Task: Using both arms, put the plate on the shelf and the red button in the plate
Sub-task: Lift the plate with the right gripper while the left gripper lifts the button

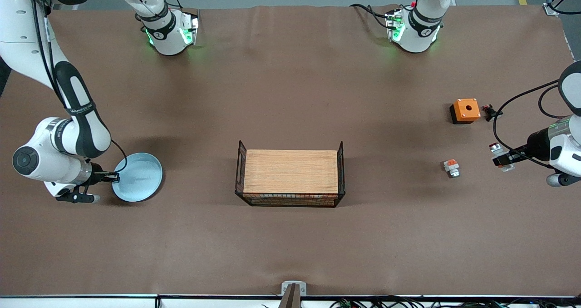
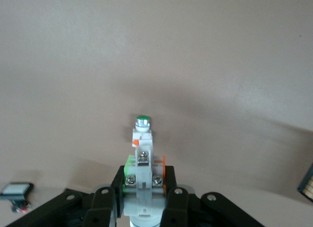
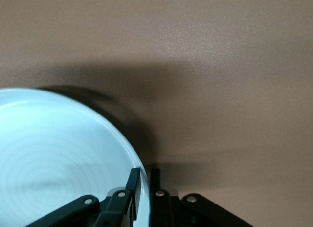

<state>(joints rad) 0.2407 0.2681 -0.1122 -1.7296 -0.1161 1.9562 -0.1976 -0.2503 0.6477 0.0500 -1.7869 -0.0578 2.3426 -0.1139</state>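
Right gripper (image 1: pixel 113 177): jaws closing on the rim of the plate (image 1: pixel 138 177), one finger (image 3: pixel 132 188) inside the rim, the other outside (right wrist view shows this plainly). Plate sits toward the right arm's end of the table, tilted slightly, with its shadow on the brown table cover (image 1: pixel 290 94) beneath. In the right wrist view the plate (image 3: pixel 54 163) is glossy pale blue with faint concentric rings.

Left gripper (image 1: pixel 499 156): jaws closed on the red button (image 1: pixel 495 148), held over the left arm's end of the table. In the left wrist view the fingers (image 2: pixel 102 202) clamp the white body of the red button (image 2: pixel 142 153), screws visible; the green tip there is that of the white-and-orange block on the table behind it.

Outward: a white-and-orange block (image 1: pixel 451 167) lies on the table near the left gripper, toward the basket. Orange box (image 1: pixel 465 110) with a hole in its top stands farther from the front camera; a small black part (image 1: pixel 489 111) just beside it. Wire basket (image 1: pixel 290 174) with a wooden board top stands mid-table, well apart from both grippers.
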